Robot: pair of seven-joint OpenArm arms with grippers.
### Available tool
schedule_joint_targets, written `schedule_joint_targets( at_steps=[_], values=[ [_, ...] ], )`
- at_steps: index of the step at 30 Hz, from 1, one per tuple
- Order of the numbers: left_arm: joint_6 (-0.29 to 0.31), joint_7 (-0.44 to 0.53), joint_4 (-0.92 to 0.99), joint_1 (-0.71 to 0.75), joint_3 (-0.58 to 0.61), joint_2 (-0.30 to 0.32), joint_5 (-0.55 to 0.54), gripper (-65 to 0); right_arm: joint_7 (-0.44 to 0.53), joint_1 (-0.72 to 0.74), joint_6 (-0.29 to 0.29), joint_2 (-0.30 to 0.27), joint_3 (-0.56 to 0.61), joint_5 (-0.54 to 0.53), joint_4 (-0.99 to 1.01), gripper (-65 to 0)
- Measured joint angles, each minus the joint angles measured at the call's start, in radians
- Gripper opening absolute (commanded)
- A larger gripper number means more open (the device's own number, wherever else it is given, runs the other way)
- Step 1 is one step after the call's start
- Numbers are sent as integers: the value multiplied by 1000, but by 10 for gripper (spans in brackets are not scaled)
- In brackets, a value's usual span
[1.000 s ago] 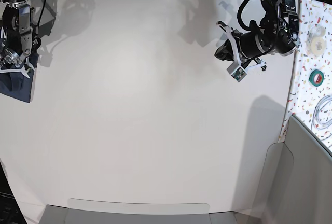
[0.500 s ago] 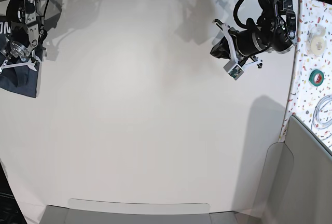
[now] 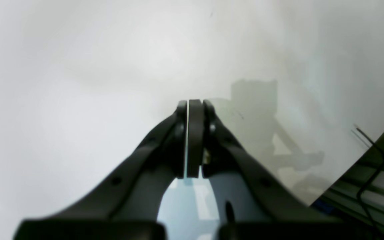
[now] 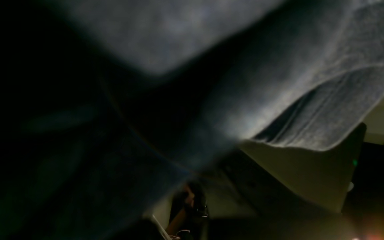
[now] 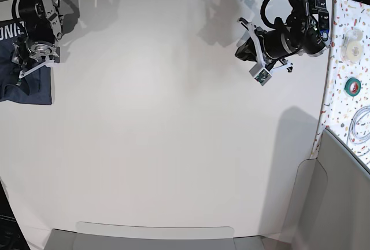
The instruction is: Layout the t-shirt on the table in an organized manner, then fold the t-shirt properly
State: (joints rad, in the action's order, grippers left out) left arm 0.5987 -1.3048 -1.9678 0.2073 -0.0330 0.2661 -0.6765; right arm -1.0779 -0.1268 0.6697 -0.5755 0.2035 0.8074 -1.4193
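Here, t-shirt (image 5: 23,82) bunched under right claw (image 5: 22,67).

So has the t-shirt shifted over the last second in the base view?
Yes. The t-shirt, under the right gripper, has come farther in from the left edge of the table, and white lettering now shows.

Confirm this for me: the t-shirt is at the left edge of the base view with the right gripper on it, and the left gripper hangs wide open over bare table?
Not quite. The left gripper is shut, its jaws pressed together over the bare table, as the left wrist view shows. The rest holds: in the base view the t-shirt sits at the left edge with the right gripper on it.
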Motion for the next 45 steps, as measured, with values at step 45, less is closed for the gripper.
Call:
schedule_joint_targets(
  at_steps=[45],
  values=[
    [-439,1599,-68,210,-12,-76,411,-634,1472,-224,-541,643,-508,-193,-476,-650]
  ],
)
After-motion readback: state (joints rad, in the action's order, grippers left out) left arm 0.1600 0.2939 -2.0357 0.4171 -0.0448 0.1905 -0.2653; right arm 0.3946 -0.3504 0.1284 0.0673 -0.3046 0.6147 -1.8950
